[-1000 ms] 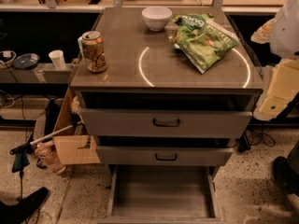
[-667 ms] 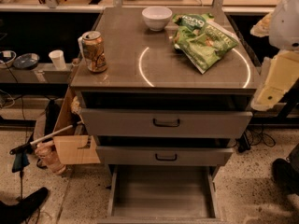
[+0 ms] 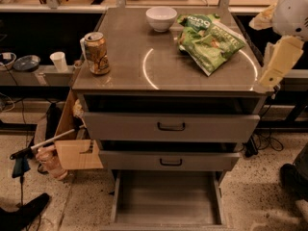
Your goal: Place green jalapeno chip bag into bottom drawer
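The green jalapeno chip bag (image 3: 211, 44) lies flat on the cabinet's top at the back right, its far end overlapping a smaller bright-green bag (image 3: 196, 20) with white lettering. The bottom drawer (image 3: 166, 214) is pulled out, a plain grey tray with nothing in it. My gripper (image 3: 267, 83) hangs at the end of the pale-yellow arm link by the top's right edge, to the right of the chip bag, a little nearer than it and apart from it.
A white bowl (image 3: 161, 17) stands at the back of the top and a drink can (image 3: 97, 53) at the left. The two upper drawers (image 3: 171, 126) with black handles are slightly open. A cardboard box (image 3: 72, 146) and a paper cup (image 3: 59, 60) are at the left.
My arm has drawn slightly closer to the cabinet's right edge. The bags, bowl, can and drawers have not moved.
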{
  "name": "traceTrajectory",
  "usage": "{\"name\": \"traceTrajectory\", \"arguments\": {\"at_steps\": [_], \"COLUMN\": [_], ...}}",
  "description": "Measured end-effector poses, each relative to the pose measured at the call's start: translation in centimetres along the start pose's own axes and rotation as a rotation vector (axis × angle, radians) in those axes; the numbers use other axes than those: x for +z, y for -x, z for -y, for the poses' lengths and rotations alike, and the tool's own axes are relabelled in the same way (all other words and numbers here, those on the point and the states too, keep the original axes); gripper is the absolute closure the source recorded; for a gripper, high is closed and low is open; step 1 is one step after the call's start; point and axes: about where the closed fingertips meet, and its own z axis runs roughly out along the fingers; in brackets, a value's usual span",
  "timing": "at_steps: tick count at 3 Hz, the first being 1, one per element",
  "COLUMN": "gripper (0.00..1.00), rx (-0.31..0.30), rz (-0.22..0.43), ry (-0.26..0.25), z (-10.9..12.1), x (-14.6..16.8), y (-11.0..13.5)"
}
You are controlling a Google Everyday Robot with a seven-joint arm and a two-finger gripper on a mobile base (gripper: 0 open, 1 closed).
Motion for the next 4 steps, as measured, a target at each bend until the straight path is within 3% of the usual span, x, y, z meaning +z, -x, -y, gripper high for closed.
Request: {"name": "traceTrajectory", "arguments": {"at_steps": [1,3,4], "gripper": [0.00,0.00,0.00], "rx": [-0.016,-0.017,-0.031], "rz": [0.052,0.043,0.013], "ry": [0.019,-0.009,-0.045], "z": [3.0,5.6,9.1], "x": [1.7,2.8,4.2], "y": [-0.1,0.1,0.0]}}
